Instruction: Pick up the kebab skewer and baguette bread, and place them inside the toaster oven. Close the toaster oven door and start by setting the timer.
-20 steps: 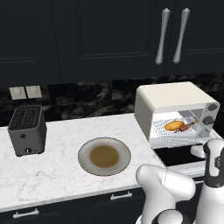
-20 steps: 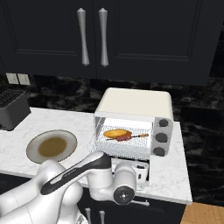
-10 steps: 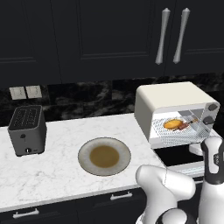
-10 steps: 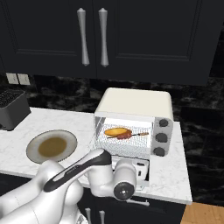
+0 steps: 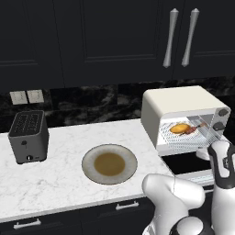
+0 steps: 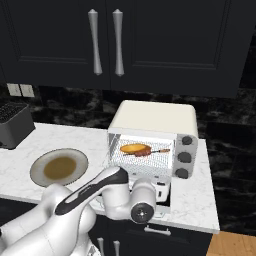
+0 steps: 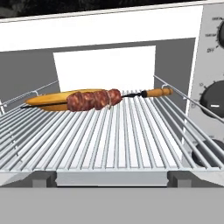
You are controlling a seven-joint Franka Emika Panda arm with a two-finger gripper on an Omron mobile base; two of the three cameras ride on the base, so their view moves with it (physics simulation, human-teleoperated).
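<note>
The cream-white toaster oven [image 6: 155, 120] stands open on the right of the counter. Its door [image 5: 184, 163] lies folded down flat in front of it. On the wire rack [image 7: 118, 140] the golden baguette bread [image 7: 52, 99] lies at the back left. The kebab skewer [image 7: 94, 99] rests in front of it and against it, its handle pointing right. Both also show inside the oven, the baguette bread [image 6: 133, 148] and the kebab skewer [image 6: 151, 151]. My gripper [image 7: 112, 179] is open and empty at the rack's front edge, level with the food and clear of it.
Dark round knobs [image 6: 185, 157] run down the oven's right panel, one knob [image 7: 214, 103] close to my right fingertip. An empty plate [image 5: 109, 164] sits mid-counter. A dark grey slot toaster [image 5: 28, 136] stands at the far left. Black cabinets hang above.
My arm has moved forward toward the oven, pushing the rack in. The bread and the skewer have moved deeper into the oven with it, and the door stays down.
</note>
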